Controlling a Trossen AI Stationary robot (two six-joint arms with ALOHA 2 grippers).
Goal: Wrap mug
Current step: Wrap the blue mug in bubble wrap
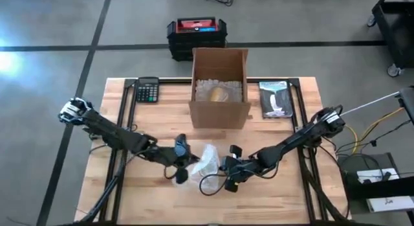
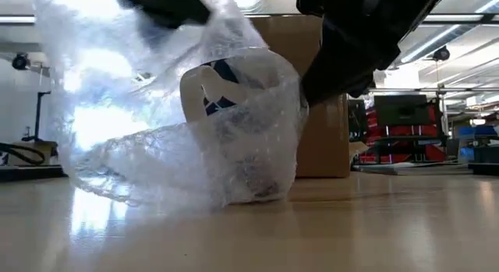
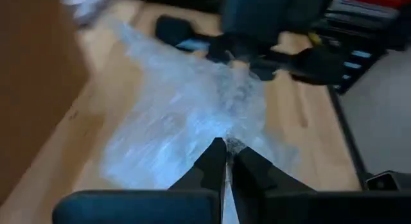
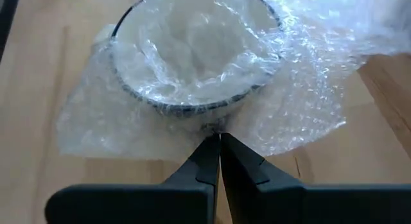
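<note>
Two claws, left claw [image 1: 182,162] and right claw [image 1: 224,169], each pinched closed on bubble wrap [image 1: 208,158] around mug [image 4: 192,54] mid-desk [image 1: 278,193] before box [image 1: 220,87]; risk: uneven pulling tipping mug or tearing wrap.

left gripper [image 1: 183,162] jaws pinched closed, right gripper [image 1: 228,173] likewise

Both arms are dark, slim, jointed links with pale housings at their bases, and a thin black cable loops beside the right tool [image 1: 231,177]. Each tool, the left tool [image 3: 226,161] included, ends in two black wedge-shaped fingers tapering from a broad dark crossbar.
</note>
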